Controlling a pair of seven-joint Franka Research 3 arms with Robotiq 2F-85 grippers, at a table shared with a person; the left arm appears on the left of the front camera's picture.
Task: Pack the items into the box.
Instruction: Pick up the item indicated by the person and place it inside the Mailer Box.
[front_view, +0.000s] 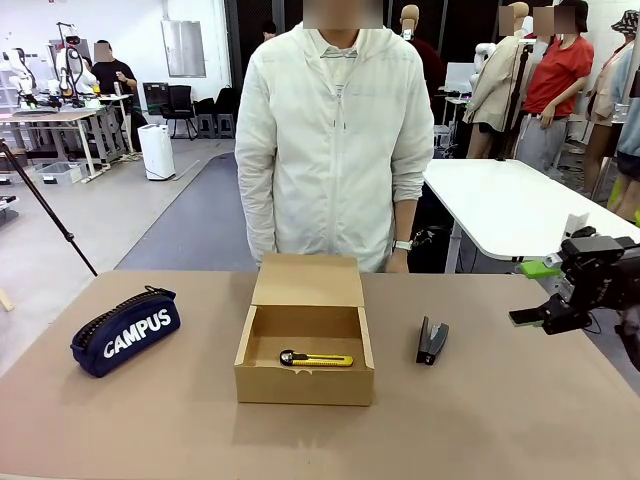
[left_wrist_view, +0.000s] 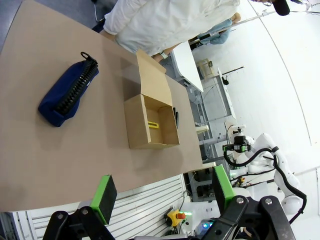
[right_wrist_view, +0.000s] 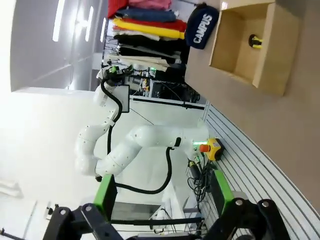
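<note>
Knife (front_view: 316, 359) inside rectangular cardboard box (front_view: 304, 386)

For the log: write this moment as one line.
yellow-and-black utility knife in open brown cardboard box | black stapler, navy CAMPUS pencil case on table | both jaws open

White "CAMPUS" lettering on navy pencil case (front_view: 125, 331).
</note>
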